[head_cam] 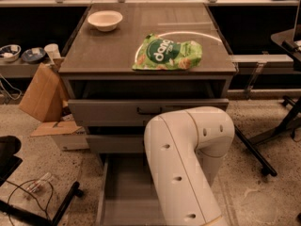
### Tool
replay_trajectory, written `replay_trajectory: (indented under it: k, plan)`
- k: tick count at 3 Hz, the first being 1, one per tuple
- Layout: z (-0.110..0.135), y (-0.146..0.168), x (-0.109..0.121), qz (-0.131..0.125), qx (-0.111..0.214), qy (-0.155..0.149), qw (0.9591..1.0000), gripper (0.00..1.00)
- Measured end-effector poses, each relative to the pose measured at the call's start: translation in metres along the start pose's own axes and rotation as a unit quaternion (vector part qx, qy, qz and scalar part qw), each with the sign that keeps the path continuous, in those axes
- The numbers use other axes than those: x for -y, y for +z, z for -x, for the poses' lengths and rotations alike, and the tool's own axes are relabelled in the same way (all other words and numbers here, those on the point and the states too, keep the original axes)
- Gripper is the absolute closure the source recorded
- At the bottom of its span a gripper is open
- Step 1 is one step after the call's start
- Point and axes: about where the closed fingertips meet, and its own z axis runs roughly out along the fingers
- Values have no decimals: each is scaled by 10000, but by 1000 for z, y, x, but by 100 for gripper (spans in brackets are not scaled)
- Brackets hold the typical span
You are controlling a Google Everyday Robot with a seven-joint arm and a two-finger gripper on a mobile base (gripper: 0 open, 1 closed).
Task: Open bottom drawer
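— Now, left to right: what is on the list?
— Item one, cardboard box (42, 95), leaning beside the cabinet. Item two, white bowl (105, 20), on the counter (94, 55). Item three, bottom drawer (124, 192): lowest of three, at floor level, drawn well out toward the camera. Its plain grey floor and left wall are showing; its front is hidden. Item four, green snack bag (168, 54), counter's front edge. Item five, white arm (188, 154), elbow covering the drawer's right half.
— And the gripper?
— Not visible; presumably low behind that elbow, at the drawer front. Spread or closed, cannot tell.
— Step in hand?
— Judged: pull nearly complete. Next calls for letting go and backing straight off without nudging the drawer.
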Motion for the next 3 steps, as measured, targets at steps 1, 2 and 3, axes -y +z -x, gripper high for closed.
replay_trajectory:
  k: [1,2,3]
  plan:
    - [2,0,0,0,0,0,10000,100]
    - [-4,0,-9,63,-11,133,9999,100]
    - [-6,-2,-12,79,-24,156,9998,100]
